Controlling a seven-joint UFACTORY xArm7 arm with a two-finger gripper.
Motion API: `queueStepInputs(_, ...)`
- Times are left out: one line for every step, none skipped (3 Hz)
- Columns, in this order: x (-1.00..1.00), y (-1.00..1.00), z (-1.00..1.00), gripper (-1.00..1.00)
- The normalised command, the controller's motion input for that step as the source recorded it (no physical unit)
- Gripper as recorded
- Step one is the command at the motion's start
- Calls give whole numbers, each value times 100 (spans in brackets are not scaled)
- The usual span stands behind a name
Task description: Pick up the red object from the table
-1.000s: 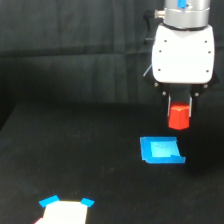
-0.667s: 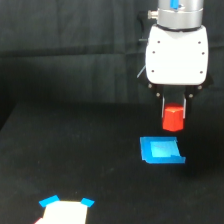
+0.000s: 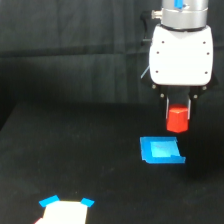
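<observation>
The red object [image 3: 177, 119], a small stubby red-orange block, hangs in the air above the black cloth table [image 3: 75, 160] at the exterior view's right. My gripper [image 3: 178, 116] is shut on it, its dark fingers [image 3: 168, 107] clamping the block's sides just below the white gripper body [image 3: 180, 55]. The block hovers a little above and behind a flat blue square patch [image 3: 161, 150], without touching it.
A white card with blue tape corners [image 3: 65, 210] lies at the table's front left edge. Dark cloth hangs behind the table as a backdrop.
My gripper has stayed at about the same height with the red object held in it, shifting slightly to the exterior view's right.
</observation>
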Motion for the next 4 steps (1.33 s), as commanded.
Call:
queueStepInputs(1,5,-28,-56)
queueStepInputs(-1,90,-9,-56)
queueStepInputs(2,7,-10,-79)
queueStepInputs(-13,36,-15,-86)
